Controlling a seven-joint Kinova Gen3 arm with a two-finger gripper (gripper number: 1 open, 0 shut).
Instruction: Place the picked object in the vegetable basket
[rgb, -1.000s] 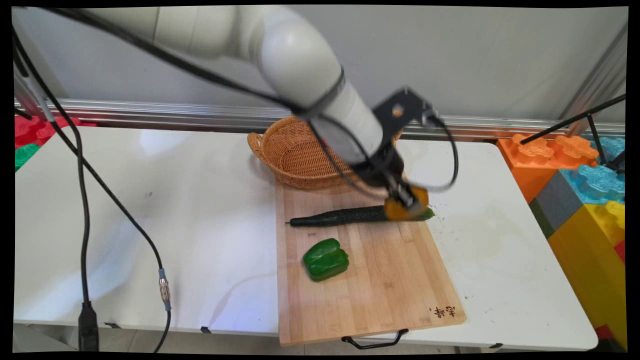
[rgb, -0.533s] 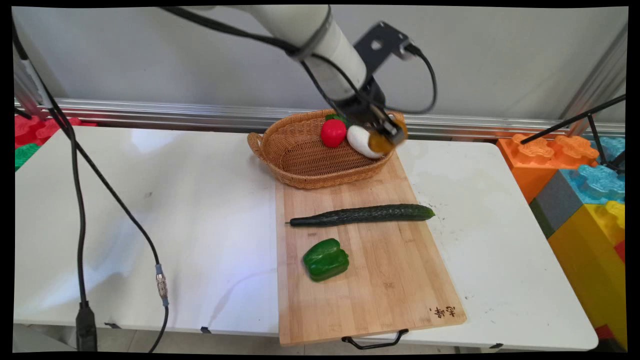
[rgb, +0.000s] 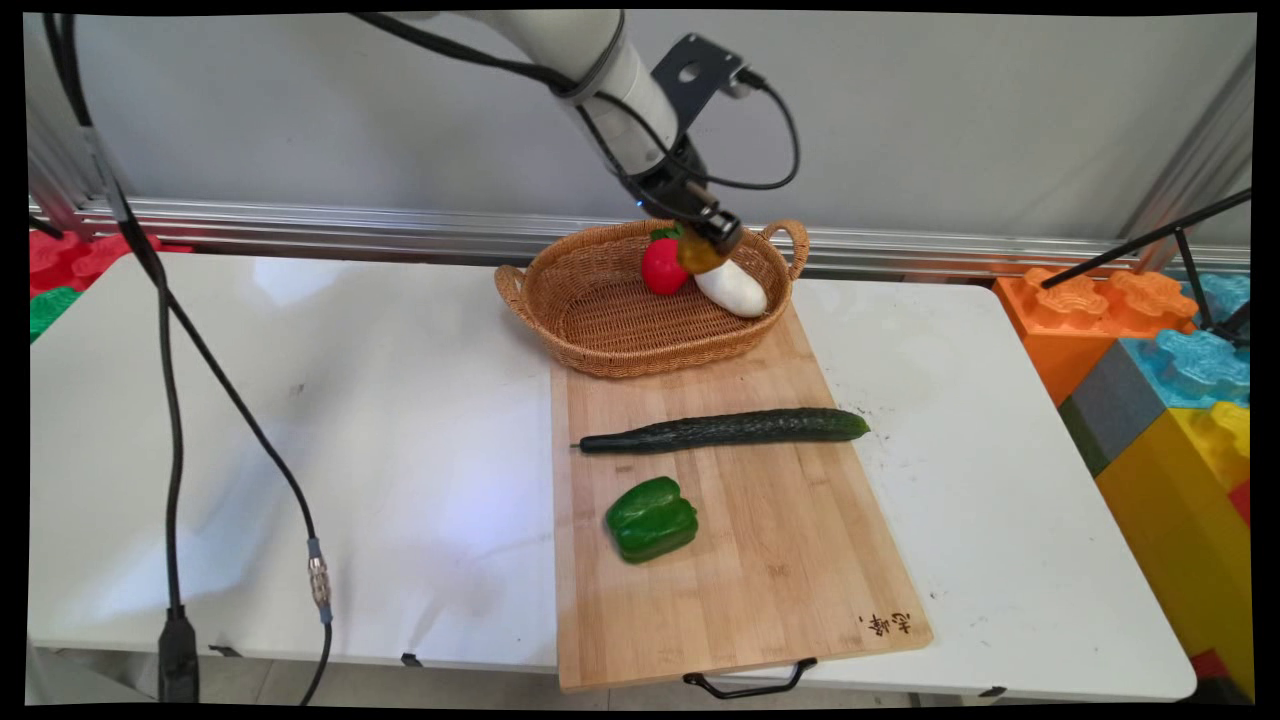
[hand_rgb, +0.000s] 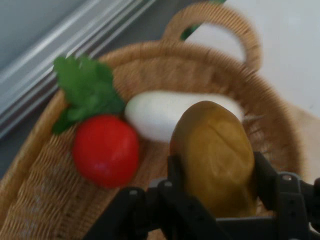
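My gripper (rgb: 706, 240) (hand_rgb: 216, 172) is shut on a brownish-yellow rounded vegetable (rgb: 697, 254) (hand_rgb: 215, 157), like a potato, and holds it above the wicker basket (rgb: 600, 320) (hand_rgb: 40, 200) at the table's far side. In the basket lie a red tomato (rgb: 665, 266) (hand_rgb: 105, 150) with green leaves and a white oblong vegetable (rgb: 735, 288) (hand_rgb: 155, 112). The held piece hangs just over these two. On the wooden cutting board (rgb: 740, 560) in front of the basket lie a long dark cucumber (rgb: 725, 430) and a green bell pepper (rgb: 651, 518).
Black cables (rgb: 170, 400) hang down over the table's left part. Big coloured toy blocks (rgb: 1170, 400) stand off the right end. A black tripod leg (rgb: 1140, 240) crosses at the right. An aluminium rail (rgb: 300, 228) runs along the wall behind the table.
The gripper carried the brownish vegetable level from over the cucumber's right end, back and left, so it now hangs over the basket above the tomato and white vegetable.
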